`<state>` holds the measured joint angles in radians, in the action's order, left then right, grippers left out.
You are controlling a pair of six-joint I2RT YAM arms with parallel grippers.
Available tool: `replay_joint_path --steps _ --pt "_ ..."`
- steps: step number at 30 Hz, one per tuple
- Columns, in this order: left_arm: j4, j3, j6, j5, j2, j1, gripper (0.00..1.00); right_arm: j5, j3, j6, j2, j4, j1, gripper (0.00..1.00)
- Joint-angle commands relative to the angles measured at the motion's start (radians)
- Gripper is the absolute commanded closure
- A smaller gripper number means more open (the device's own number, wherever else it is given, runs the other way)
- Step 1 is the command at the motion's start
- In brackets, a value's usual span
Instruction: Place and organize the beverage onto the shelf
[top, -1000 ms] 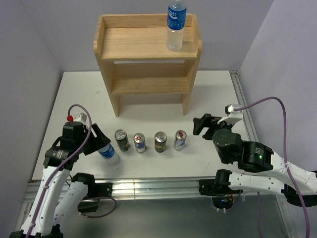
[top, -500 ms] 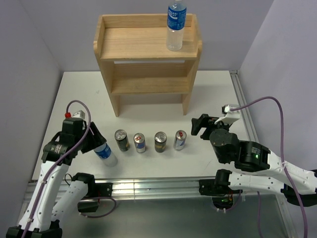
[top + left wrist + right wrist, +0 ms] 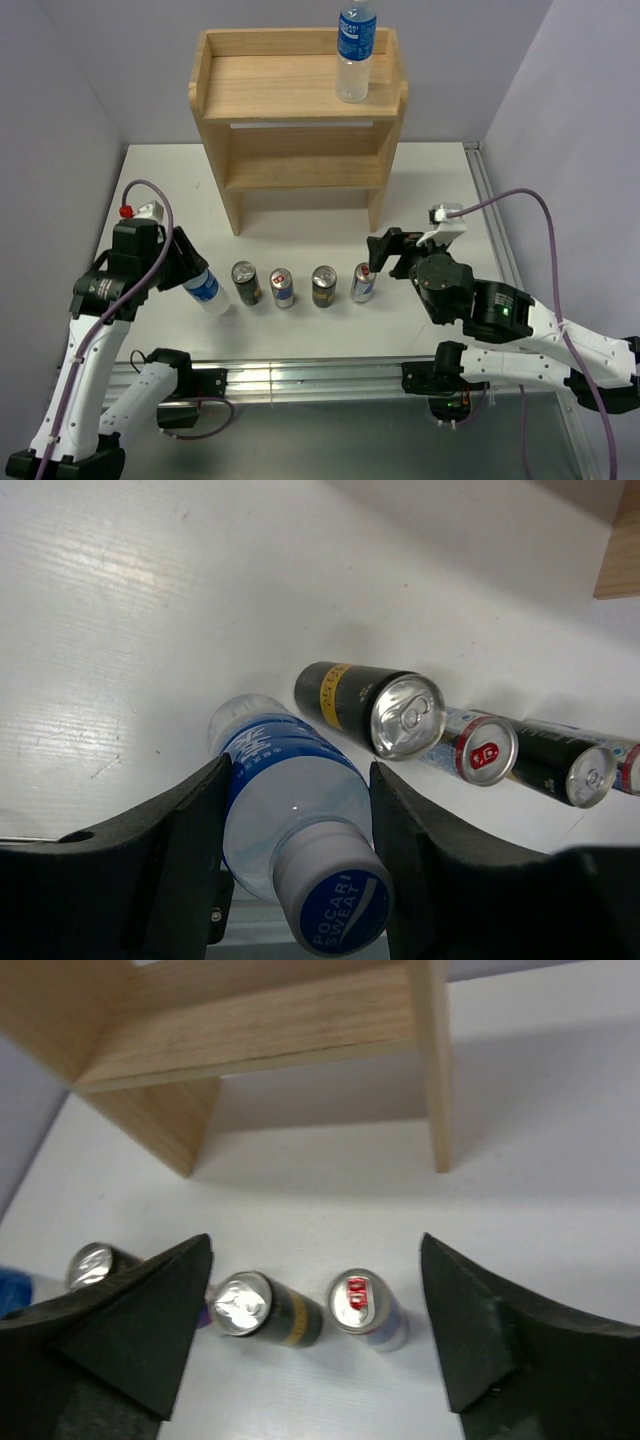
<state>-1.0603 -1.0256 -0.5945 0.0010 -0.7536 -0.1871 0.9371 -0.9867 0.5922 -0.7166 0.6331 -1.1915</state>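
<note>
The left gripper point(image 3: 296, 840) clamps a tilted, blue-labelled clear plastic bottle point(image 3: 207, 291) at the front left of the white table point(image 3: 300, 215). It should be righted and lifted clear of the low rim of the light wooden two-tier shelf point(image 3: 280, 95) behind. The right gripper point(image 3: 315, 1290) hangs wide open near a silver can point(image 3: 355, 1302), and the shelf's top board holds one matching bottle point(image 3: 355, 50).

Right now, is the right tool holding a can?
No, the right tool is wide open, and the silver can stands free on the table beyond it.
</note>
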Motion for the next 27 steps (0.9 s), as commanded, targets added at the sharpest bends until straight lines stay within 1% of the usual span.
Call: replay_joint_path --steps 1,2,5,9,15,18,19,21,23,24,27 --pt "0.134 -0.126 0.009 0.017 -0.024 -0.003 1.00 -0.139 0.016 -0.139 -0.041 -0.223 -0.005 0.04" --pt "0.137 -0.145 0.012 0.019 -0.036 -0.003 1.00 -0.191 0.013 -0.164 -0.055 -0.246 -0.005 0.00" --pt "0.132 -0.224 0.027 0.013 -0.081 -0.003 1.00 -0.222 -0.016 -0.213 -0.128 -0.283 -0.008 0.00" --pt "0.132 -0.307 0.050 0.004 -0.130 -0.003 1.00 -0.276 -0.038 -0.290 -0.167 -0.332 -0.010 0.00" --pt "0.148 -0.376 0.065 0.025 -0.204 -0.003 1.00 -0.380 -0.043 -0.420 -0.248 -0.424 -0.028 0.00" --pt "0.149 -0.405 0.068 0.034 -0.228 -0.003 1.00 -0.389 -0.044 -0.498 -0.299 -0.475 -0.062 0.00" --pt "0.149 -0.413 0.071 0.034 -0.239 -0.003 1.00 -0.399 -0.038 -0.541 -0.310 -0.515 -0.071 0.00" --pt "0.148 -0.433 0.076 0.039 -0.250 -0.003 1.00 -0.417 -0.043 -0.580 -0.342 -0.544 -0.086 0.00" --pt "0.143 -0.447 0.079 0.042 -0.260 -0.003 1.00 -0.446 -0.046 -0.582 -0.375 -0.593 -0.092 0.00" --pt "0.140 -0.461 0.079 0.042 -0.266 -0.003 1.00 -0.461 -0.050 -0.623 -0.388 -0.608 -0.095 0.00" --pt "0.128 -0.488 0.091 0.039 -0.285 -0.003 1.00 -0.488 -0.067 -0.643 -0.446 -0.674 -0.111 0.00"
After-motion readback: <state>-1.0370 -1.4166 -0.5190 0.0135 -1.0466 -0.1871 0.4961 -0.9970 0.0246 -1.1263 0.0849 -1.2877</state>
